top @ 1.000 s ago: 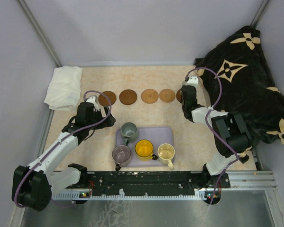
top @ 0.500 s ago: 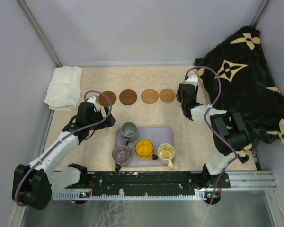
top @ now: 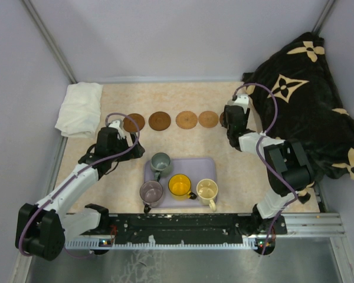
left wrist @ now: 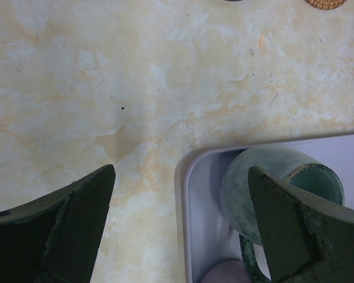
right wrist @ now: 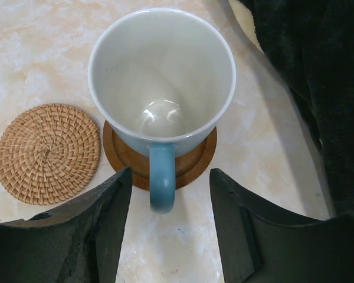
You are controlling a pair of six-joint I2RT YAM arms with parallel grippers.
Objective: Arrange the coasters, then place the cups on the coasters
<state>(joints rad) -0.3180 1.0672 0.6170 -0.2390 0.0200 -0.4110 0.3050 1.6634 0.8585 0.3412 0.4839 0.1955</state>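
The white cup with the light blue outside (right wrist: 162, 76) is seen standing upright on a brown wooden coaster (right wrist: 196, 162) beyond the far right corner of the lavender tray (top: 210, 163). Its blue handle is turned toward the right gripper (right wrist: 170, 177). That gripper's fingers are held apart on either side of the handle, with a gap left on each side, so nothing is gripped. Four more coasters (top: 187, 119) are laid in a row beyond the tray's far edge, apart from one another, the woven coaster (right wrist: 47, 152) at the row's right end. Four cups are stood upright in the tray: the grey-green cup (top: 160, 161) at its far left corner, the mauve cup (top: 151, 191) at its near left, the orange-yellow cup (top: 179, 185) in the middle, and the cream cup (top: 207, 189) at its near right. The left gripper (left wrist: 180, 170) is spread wide above the tray's far left corner, and nothing is held in it. One of its fingers is seen against the grey-green cup, but contact cannot be told.
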